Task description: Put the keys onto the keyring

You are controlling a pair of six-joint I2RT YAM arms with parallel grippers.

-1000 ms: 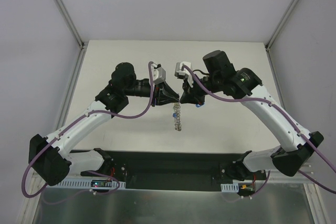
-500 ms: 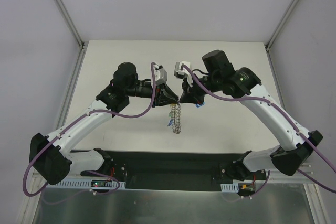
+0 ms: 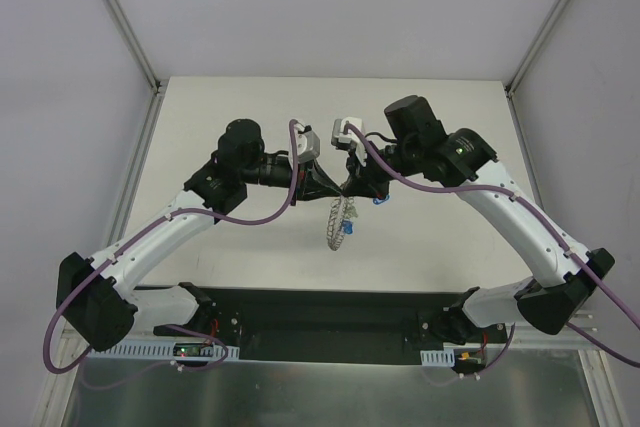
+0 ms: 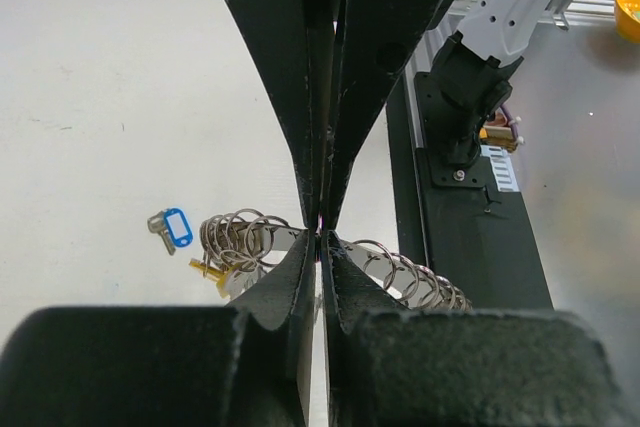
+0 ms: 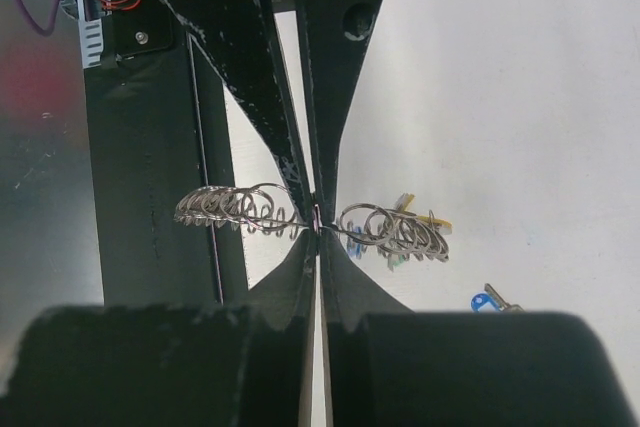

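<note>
The keyring (image 3: 338, 225) hangs above the table between both arms, a grey metal ring strung with many small wire loops (image 4: 240, 239). My left gripper (image 4: 320, 239) is shut on its flat rim, tip to tip with my right gripper (image 5: 318, 225), which is also shut on the keyring (image 5: 240, 209). Small keys dangle from the loops, among them a yellow one (image 5: 428, 219) and a blue one (image 3: 346, 229). Another blue key (image 4: 176, 227) lies loose on the table below, and the right wrist view shows this blue key (image 5: 486, 299) too.
The white table (image 3: 230, 257) ends at a black base rail (image 3: 330, 322) at the near edge. A metal sheet (image 5: 40, 147) lies beyond that rail. White walls close in the left, right and back.
My left gripper has shut on the keyring. The dangling ring has swung and tilted, and its blue key now shows lower right of the fingertips.
</note>
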